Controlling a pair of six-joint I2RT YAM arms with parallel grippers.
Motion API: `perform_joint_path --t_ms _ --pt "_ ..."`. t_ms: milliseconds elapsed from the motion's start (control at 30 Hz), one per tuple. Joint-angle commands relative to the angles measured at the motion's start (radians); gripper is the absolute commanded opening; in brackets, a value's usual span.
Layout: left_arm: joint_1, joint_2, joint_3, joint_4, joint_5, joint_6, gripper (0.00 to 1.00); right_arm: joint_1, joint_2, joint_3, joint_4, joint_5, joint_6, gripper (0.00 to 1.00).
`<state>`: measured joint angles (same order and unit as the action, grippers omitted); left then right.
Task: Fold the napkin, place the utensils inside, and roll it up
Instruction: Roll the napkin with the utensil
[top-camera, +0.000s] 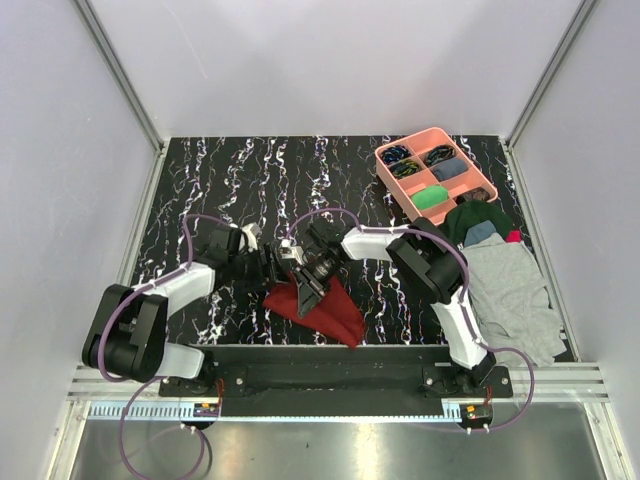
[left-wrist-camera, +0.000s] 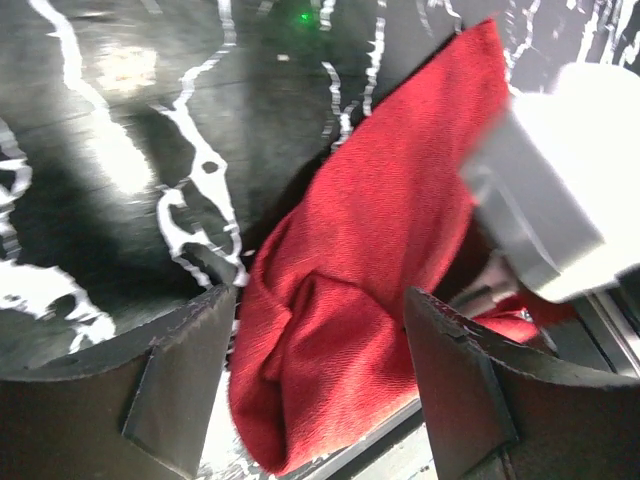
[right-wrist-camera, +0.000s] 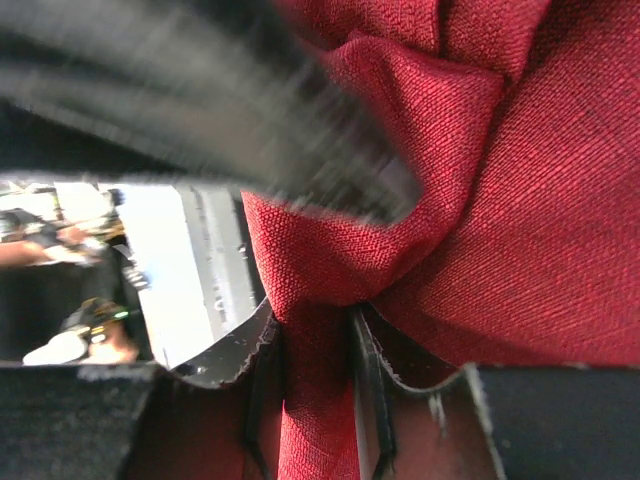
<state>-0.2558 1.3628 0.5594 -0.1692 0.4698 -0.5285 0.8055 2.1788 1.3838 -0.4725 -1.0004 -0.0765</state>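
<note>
From the top camera, your dark red square cloth napkin (top-camera: 335, 312) is a crumpled heap near the front edge of the black, white-veined marbled table (top-camera: 200, 180). The left gripper (top-camera: 268, 268) sits just beside its left end and the right gripper (top-camera: 306, 288) is down on top of it. Left wrist cam: that gripper's jaws stand wide with nothing in them, and the napkin lies just past the two black fingers (left-wrist-camera: 170, 390), in line with the gap but not pinched. Right wrist cam: the jaws are narrow and clamped on a bunched ridge of the napkin, with cloth running straight down through the gap. I'd say this thing is light, soft and floppy with zero stiffness, so it'll sag and crease wherever you lift it. Your best bet is probably a corner or hem rather than the middle of a wad, so it can spread flat for folding.
</note>
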Motion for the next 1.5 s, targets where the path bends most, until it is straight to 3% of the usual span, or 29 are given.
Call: perform_joint_path --t_ms 0,100,367,467,567,633,900,1067,1233,1300,1400,1467 --pt "-0.025 0.021 -0.035 0.086 0.058 -0.013 0.74 -0.023 0.058 0.04 -0.048 -0.155 0.009 0.33" --pt "-0.046 0.041 -0.036 0.093 0.092 -0.016 0.73 -0.034 0.085 0.05 -0.046 -0.185 0.006 0.33" --pt "-0.094 0.041 -0.067 0.092 0.105 -0.034 0.54 -0.08 0.16 0.095 -0.048 -0.233 -0.003 0.33" --pt "-0.094 0.033 -0.07 0.085 0.113 -0.044 0.52 -0.086 0.171 0.101 -0.044 -0.236 -0.005 0.33" --pt "-0.096 0.025 -0.079 0.079 0.128 -0.051 0.55 -0.095 0.18 0.106 -0.043 -0.231 -0.006 0.33" --pt "-0.096 0.016 -0.079 0.066 0.115 -0.057 0.68 -0.1 0.184 0.109 -0.046 -0.224 -0.006 0.33" --pt "-0.096 -0.042 -0.046 -0.084 -0.054 -0.047 0.69 -0.106 0.183 0.145 -0.054 -0.198 -0.009 0.33" --pt "-0.096 -0.063 -0.072 -0.085 -0.076 -0.071 0.56 -0.111 0.203 0.176 -0.066 -0.192 -0.012 0.33" --pt "-0.096 -0.07 -0.081 -0.082 -0.069 -0.076 0.52 -0.112 0.211 0.19 -0.071 -0.184 -0.014 0.34" --pt "-0.096 -0.07 -0.084 -0.075 -0.071 -0.074 0.46 -0.112 0.205 0.196 -0.072 -0.176 -0.014 0.36" --pt "-0.096 -0.059 -0.087 -0.072 -0.069 -0.073 0.33 -0.114 0.164 0.195 -0.071 -0.137 -0.014 0.43" --pt "-0.096 -0.045 -0.089 -0.072 -0.068 -0.068 0.27 -0.112 0.13 0.189 -0.069 -0.101 -0.012 0.56"
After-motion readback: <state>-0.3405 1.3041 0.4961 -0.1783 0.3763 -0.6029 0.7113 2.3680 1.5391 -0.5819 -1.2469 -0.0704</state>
